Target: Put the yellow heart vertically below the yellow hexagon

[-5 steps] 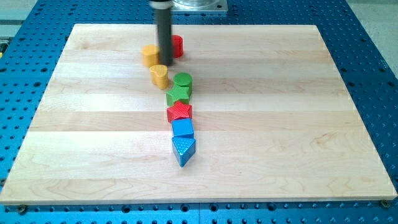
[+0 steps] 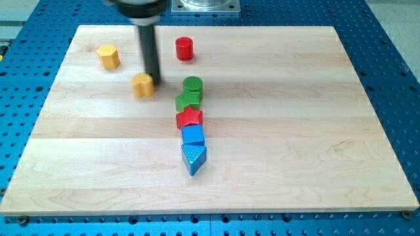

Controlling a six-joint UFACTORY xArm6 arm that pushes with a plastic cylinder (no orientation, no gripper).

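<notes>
1. My tip (image 2: 155, 79), the lower end of a straight dark rod, comes down from the view's top. It has no jaws and grasps nothing. It sits just beside the upper right edge of the yellow heart (image 2: 142, 85); whether the two touch cannot be told.
2. There are two yellow blocks. The yellow heart lies left of the board's middle, in the upper half. The yellow hexagon (image 2: 108, 57) lies up and to the view's left of the heart, well apart from it and from my tip.
3. There are two red blocks. A red cylinder (image 2: 184, 48) stands alone near the view's top, right of the rod. A red star (image 2: 189, 118) sits in a column of blocks near the middle.
4. There are two green blocks. A green cylinder (image 2: 193, 86) tops that column, with a second, ridged green block (image 2: 187, 101) of unclear shape touching it below.
5. There are two blue blocks. A blue cube (image 2: 193, 135) sits under the star, and a blue triangle (image 2: 193, 158) ends the column.
6. That makes eight blocks, all on a pale wooden board (image 2: 315, 131), which rests on a blue perforated table (image 2: 394, 78).
</notes>
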